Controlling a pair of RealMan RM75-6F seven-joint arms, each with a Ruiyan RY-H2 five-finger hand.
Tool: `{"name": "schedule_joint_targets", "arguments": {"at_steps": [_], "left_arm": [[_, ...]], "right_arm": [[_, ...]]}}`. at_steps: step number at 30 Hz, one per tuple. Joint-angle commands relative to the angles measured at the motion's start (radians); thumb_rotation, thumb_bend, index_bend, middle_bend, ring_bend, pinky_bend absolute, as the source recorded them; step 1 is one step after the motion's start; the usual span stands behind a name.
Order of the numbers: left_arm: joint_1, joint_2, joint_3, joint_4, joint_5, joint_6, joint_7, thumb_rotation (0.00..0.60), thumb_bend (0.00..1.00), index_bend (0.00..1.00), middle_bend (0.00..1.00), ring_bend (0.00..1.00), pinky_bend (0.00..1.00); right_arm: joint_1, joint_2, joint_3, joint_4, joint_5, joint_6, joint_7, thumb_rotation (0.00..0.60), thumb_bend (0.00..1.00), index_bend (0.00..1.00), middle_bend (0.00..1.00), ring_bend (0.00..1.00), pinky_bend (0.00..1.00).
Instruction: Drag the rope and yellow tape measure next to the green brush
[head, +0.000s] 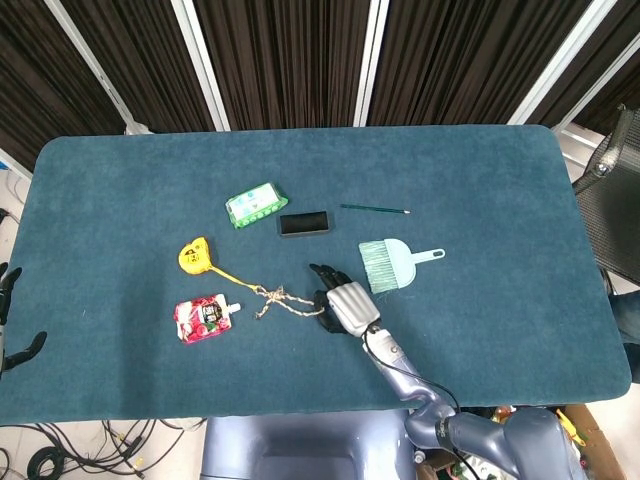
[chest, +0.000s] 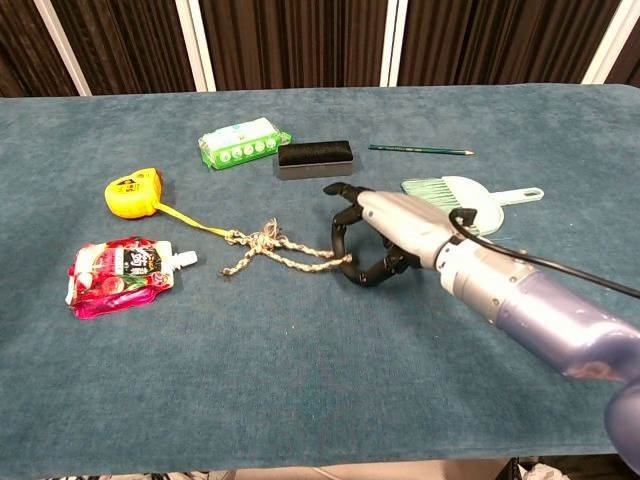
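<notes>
The teal table (head: 500, 180) spread on all sides of the right hand (head: 347, 303), which reached in from the near edge and hovered low over the felt near the table's middle. Its dark fingers (chest: 345, 232) curled downward around the near end of the rope (chest: 280, 250); whether they actually gripped the rope or only cupped it could not be told. The left hand (head: 8, 320) showed only as dark fingertips at the far left edge of the head view, well apart from everything, and its pose could not be judged.

The green brush (head: 388, 263) lay just beyond the right hand, to its right, bristles toward the hand and handle pointing away. The rope ran leftward from the fingers, knotted partway along, and met the yellow tape drawn out of the yellow tape measure (head: 195, 256), which sat well to the hand's left. A red drink pouch (head: 204, 317) lay left of the hand, near the rope's loose ends. Beyond the hand rested a green wipes pack (head: 255, 204), a black eraser block (head: 304, 223) and, farther right, a thin green pencil (head: 374, 209).
</notes>
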Motion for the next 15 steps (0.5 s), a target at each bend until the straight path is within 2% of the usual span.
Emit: {"name": "schedule_joint_targets", "arguments": {"at_steps": [1,15], "left_arm": [[0.0,0.0,0.001,0.0,0.001,0.0,0.0,0.6,0.24,0.04,0.0,0.0,0.0],[0.003,0.001,0.0,-0.006,-0.005,0.002,0.004,0.6,0.24,0.04,0.0,0.0,0.0]], "right_arm": [[0.007,0.014,0.012,-0.007,0.004,-0.001,-0.006,0.6,0.45,0.65,0.0,0.03,0.15],[-0.003,0.176,0.085,-0.095,0.069,-0.002,-0.061,0.6,0.45,0.65,0.0,0.03,0.15]]}}
